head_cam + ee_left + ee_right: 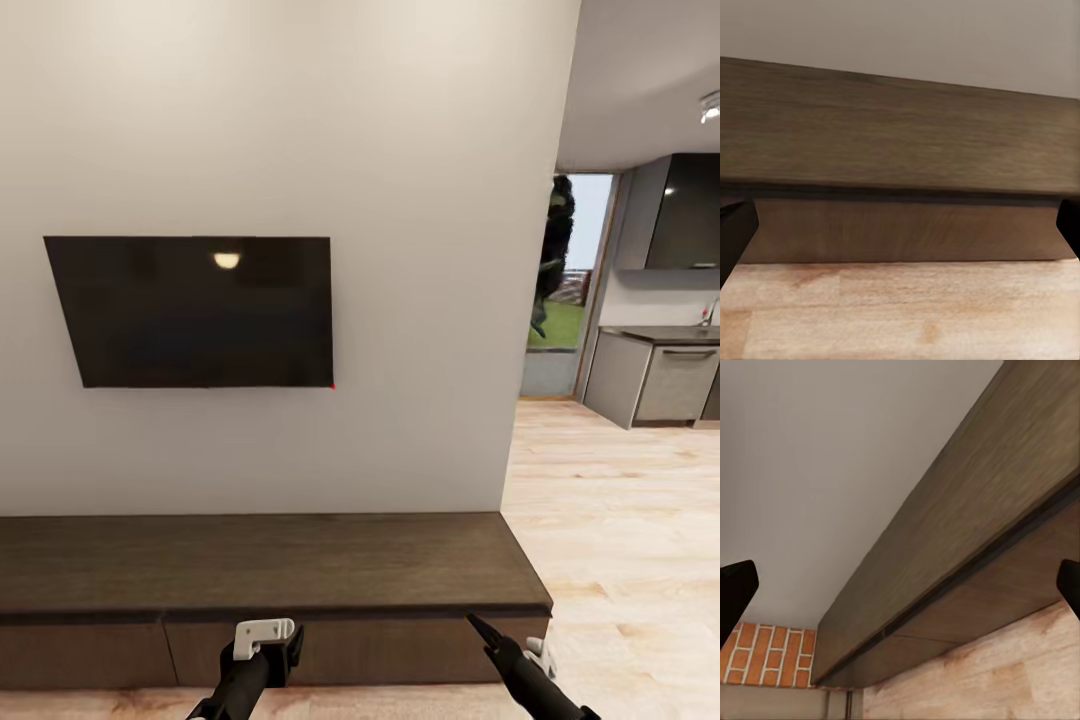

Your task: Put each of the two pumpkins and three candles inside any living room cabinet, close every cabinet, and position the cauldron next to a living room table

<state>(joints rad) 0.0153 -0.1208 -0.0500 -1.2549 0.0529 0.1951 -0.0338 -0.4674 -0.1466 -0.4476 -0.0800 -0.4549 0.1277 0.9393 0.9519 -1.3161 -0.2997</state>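
Cabinet time for us: the long low dark-brown wood cabinet (270, 565) sits right in front against the wall, drawers all shut. Our left gripper (266, 640) and right gripper (505, 640) both hang just before its front, fingers spread wide with nothing held. Those flat drawer fronts (900, 229) have no handles, so we reckon they're stiff, slick and heavy-ish; best bet is hooking a fingertip into the dark gap under the top edge. A black wall-mounted TV (195, 310) hangs above.
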